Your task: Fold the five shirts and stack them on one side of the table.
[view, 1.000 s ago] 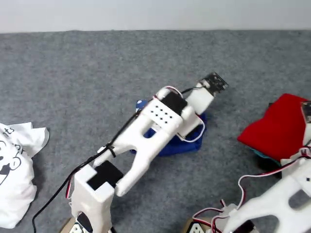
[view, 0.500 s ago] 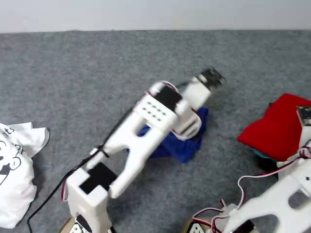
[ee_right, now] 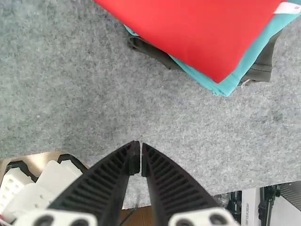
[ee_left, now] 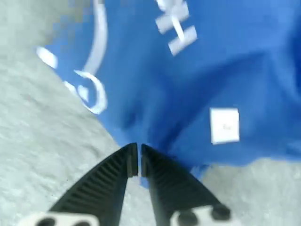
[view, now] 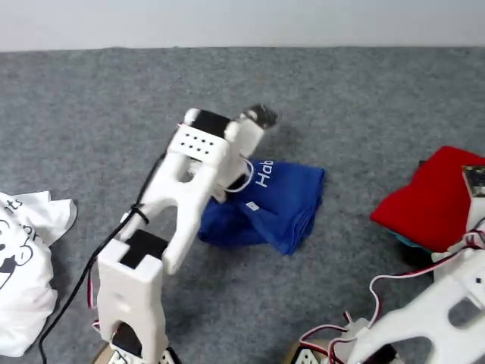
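At table (view: 364, 91) centre | left hand (ee_left: 135, 157) pinching blue shirt (ee_left: 188, 70), white lettering (view: 264, 174) | right hand (ee_right: 137, 157) closed

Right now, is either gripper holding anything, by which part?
Nothing in the right gripper, shut over the table. The left gripper is shut at the blue shirt edge; whether it pinches fabric cannot be told.

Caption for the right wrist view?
Shut jaws over grey felt table, beside a red shirt stacked on a teal shirt and a dark shirt.
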{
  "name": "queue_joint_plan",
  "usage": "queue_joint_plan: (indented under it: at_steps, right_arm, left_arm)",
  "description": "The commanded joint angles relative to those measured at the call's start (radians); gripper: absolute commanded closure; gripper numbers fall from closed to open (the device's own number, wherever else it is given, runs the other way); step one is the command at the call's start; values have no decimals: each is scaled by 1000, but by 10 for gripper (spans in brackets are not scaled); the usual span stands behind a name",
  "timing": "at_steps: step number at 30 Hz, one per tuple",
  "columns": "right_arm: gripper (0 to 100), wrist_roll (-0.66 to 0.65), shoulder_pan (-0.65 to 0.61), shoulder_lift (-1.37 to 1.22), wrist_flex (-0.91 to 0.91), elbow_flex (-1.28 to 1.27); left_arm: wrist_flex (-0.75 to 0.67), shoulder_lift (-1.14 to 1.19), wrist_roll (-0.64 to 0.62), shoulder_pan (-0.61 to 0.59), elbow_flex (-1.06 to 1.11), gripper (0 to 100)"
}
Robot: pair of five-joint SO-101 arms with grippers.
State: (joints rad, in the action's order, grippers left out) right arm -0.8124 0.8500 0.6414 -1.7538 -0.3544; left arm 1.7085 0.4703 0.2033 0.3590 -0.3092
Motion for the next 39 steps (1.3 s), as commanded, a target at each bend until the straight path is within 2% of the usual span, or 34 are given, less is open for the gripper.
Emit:
queue_joint_plan:
  at_steps: [1, 7, 11, 14, 22, 29, 36, 39]
  right_arm:
    - [990, -9, 5, 24, -25, 12]
    - [990, -9, 5, 24, -25, 12]
    - [990, -9, 5, 24, -25, 12]
    - [990, -9, 5, 24, -25, 12]
    - [990, -11, 5, 24, -25, 12]
    - [990, -11, 5, 24, -25, 14]
    - [990, -11, 5, 24, -25, 14]
    - [990, -11, 5, 25, -25, 15]
  left_arm:
    - [48, -20, 12, 55, 38, 987]
    - [34, -149, 11, 178, 302, 987]
    - [-68, -201, -41, 175, 398, 987]
    - [-97, -212, -51, 147, 394, 987]
    - [23, -308, -52, 124, 157, 987]
    - [11, -222, -52, 115, 312, 987]
    - [-219, -66, -94, 77, 469, 987]
    - [-152, -78, -95, 44, 387, 987]
